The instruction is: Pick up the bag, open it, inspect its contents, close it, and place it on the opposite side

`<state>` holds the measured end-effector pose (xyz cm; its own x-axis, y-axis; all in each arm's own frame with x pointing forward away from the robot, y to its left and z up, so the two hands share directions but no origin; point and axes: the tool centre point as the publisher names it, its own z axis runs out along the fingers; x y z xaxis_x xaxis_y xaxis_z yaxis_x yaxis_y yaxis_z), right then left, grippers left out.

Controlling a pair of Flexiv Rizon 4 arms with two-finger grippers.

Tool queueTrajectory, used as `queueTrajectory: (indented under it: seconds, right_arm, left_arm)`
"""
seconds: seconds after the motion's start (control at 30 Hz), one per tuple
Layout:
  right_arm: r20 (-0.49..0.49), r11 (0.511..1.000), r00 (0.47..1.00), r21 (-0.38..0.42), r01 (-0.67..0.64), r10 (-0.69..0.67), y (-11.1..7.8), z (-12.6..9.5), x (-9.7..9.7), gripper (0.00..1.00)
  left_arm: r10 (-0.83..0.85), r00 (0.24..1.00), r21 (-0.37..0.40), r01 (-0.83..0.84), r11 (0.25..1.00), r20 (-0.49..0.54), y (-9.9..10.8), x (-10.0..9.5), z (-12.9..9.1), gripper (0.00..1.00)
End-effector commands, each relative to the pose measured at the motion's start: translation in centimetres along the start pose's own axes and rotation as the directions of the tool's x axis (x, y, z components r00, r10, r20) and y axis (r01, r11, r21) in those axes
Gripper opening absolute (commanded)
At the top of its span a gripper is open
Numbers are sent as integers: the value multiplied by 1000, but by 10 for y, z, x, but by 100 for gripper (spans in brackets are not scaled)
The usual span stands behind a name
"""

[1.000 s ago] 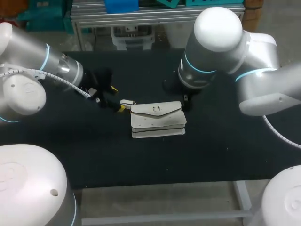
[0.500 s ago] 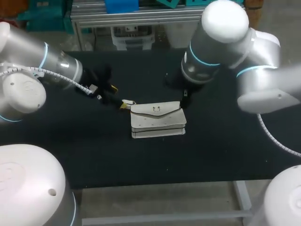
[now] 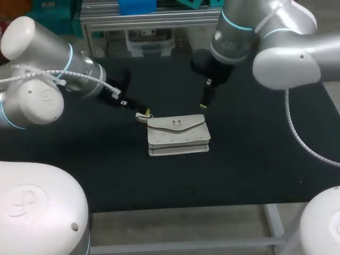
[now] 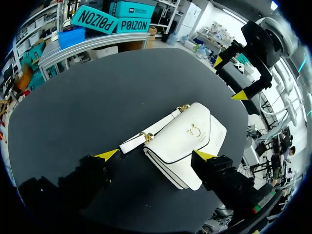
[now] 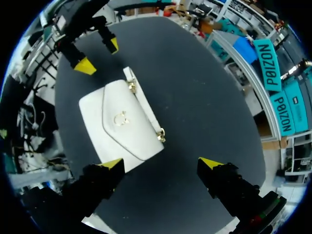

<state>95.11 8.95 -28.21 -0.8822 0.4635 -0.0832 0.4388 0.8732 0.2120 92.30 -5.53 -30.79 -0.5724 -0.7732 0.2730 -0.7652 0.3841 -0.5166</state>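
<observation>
A white bag (image 3: 178,137) is seen lying flat near the middle of the black desk (image 3: 249,175), with its flap shut. The left jaws are placed at the bag's far left corner, by the end of the strap (image 3: 141,116). Whether a fingertip touches the strap cannot be made out from here. The right jaws are poised just beyond the bag's far right corner, apart from it.

In the left wrist view, the left jaws are shown spread wide with nothing gripped. One yellow fingertip (image 4: 108,155) is set just beside the strap (image 4: 146,137), and the bag (image 4: 190,139) is found between and ahead of the two fingers on the desk (image 4: 73,97). Beyond the bag the right jaws are seen, parted and empty, with a yellow fingertip (image 4: 240,96) clear of the bag.

In the right wrist view, the right jaws are likewise opened wide and nothing is held. The bag (image 5: 117,122) is seen ahead of one fingertip (image 5: 111,163), flat on the desk (image 5: 195,97). The strap (image 5: 146,109), with its gold fittings, is laid along the bag's edge. Past the bag the left jaws are shown parted, one fingertip (image 5: 85,66) near the bag's corner.
</observation>
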Motion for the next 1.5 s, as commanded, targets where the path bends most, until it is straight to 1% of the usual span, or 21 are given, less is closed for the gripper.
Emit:
queueTrajectory:
  seconds: [0.03, 0.07, 0.13, 0.17, 0.2, 0.27, 0.33, 0.4, 0.5, 0.53, 0.67, 0.7, 0.77, 0.8, 0.83, 0.87, 0.9, 1.4, 1.43, 1.47, 1.5]
  right_arm:
    - [-339, 915, 850, 166, -368, 403, 4, 1, -9, 100]
    - [-364, 900, 823, 157, -406, 435, 2, 2, -9, 100]
    - [-357, 862, 786, 141, -488, 504, -2, 4, -10, 100]
    - [-389, 835, 748, 127, -535, 538, -5, 5, -9, 100]
    - [-382, 814, 729, 126, -567, 568, -7, 5, -9, 100]
    - [-403, 780, 688, 124, -613, 604, -10, 8, -6, 100]
    - [-390, 748, 663, 112, -654, 639, -13, 8, -5, 100]
    - [-397, 709, 626, 96, -698, 671, -15, 8, -2, 100]
    - [-401, 640, 572, 47, -767, 716, -19, 6, 2, 100]
    - [-401, 625, 562, 34, -780, 723, -19, 5, 3, 100]
    - [-399, 511, 487, -52, -858, 777, -25, 4, 9, 100]
    - [-396, 500, 481, -63, -864, 782, -26, 5, 11, 100]
    - [-400, 447, 445, -96, -889, 801, -29, 9, 15, 100]
    - [-411, 418, 425, -113, -901, 807, -31, 11, 17, 100]
    - [-425, 381, 397, -126, -916, 813, -33, 12, 18, 100]
    - [-437, 359, 386, -145, -922, 812, -34, 12, 20, 100]
    - [-466, 352, 386, -163, -922, 796, -35, 12, 22, 100]
    - [-466, 352, 386, -163, -922, 796, -35, 12, 22, 100]
    - [-501, 304, 338, -150, -941, 797, -34, 14, 20, 100]
    - [-513, 298, 329, -145, -944, 793, -32, 15, 21, 100]
    - [-517, 274, 302, -132, -953, 801, -30, 17, 21, 100]
  left_arm:
    - [-307, 944, -107, 320, 941, 119, -4, 3, 2, 100]
    - [-329, 938, -103, 339, 935, 108, -4, 4, 1, 100]
    - [-379, 921, -99, 387, 917, 91, -2, 5, 0, 100]
    - [-398, 913, -99, 406, 908, 89, -1, 5, -1, 100]
    - [-409, 909, -98, 416, 904, 83, -1, 5, -1, 100]
    - [-429, 901, -108, 434, 895, 61, 1, 7, -1, 100]
    - [-446, 894, -111, 449, 887, 48, 2, 9, 0, 100]
    - [-472, 881, -115, 472, 874, 34, 2, 11, 1, 100]
    - [-515, 857, -122, 512, 850, 3, 2, 12, 2, 100]
    - [-526, 850, -123, 521, 845, -9, 3, 12, 3, 100]
    - [-587, 808, -125, 577, 807, -58, 4, 13, 4, 100]
    - [-594, 802, -124, 584, 802, -65, 4, 13, 4, 100]
    - [-624, 777, -123, 614, 780, -80, 6, 14, 5, 100]
    - [-648, 757, -128, 636, 761, -83, 6, 15, 7, 100]
    - [-651, 755, -140, 639, 757, -77, 5, 15, 8, 100]
    - [-651, 755, -140, 639, 757, -77, 5, 15, 8, 100]
    - [-651, 755, -140, 639, 757, -77, 5, 15, 8, 100]
    - [-651, 755, -140, 639, 757, -77, 5, 15, 8, 100]
    - [-651, 755, -140, 639, 757, -77, 5, 15, 8, 100]
    - [-651, 755, -140, 639, 757, -77, 5, 15, 8, 100]
    - [-662, 744, -137, 648, 749, -96, 7, 16, 11, 100]
